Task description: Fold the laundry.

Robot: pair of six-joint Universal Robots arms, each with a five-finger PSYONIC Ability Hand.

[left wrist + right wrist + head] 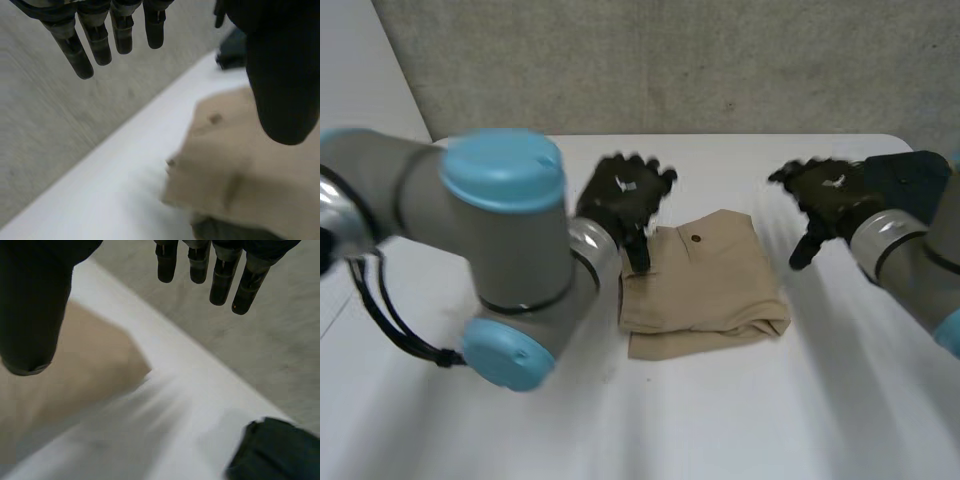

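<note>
We kept both hands spread and empty, the left hand [622, 192] over the left edge of the folded tan garment [710, 285] at mid-table [720, 430], the right hand [828, 195] apart beside it, presumably sparing the fold, a dark cloth [272, 452] nearby.

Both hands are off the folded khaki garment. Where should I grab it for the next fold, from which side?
Probably the right edge of the folded khaki garment, near the far corner, with the right hand coming from the right: that edge lies flat and exposed beside the open hand. The left hand, open over the left edge, could steady it.
</note>
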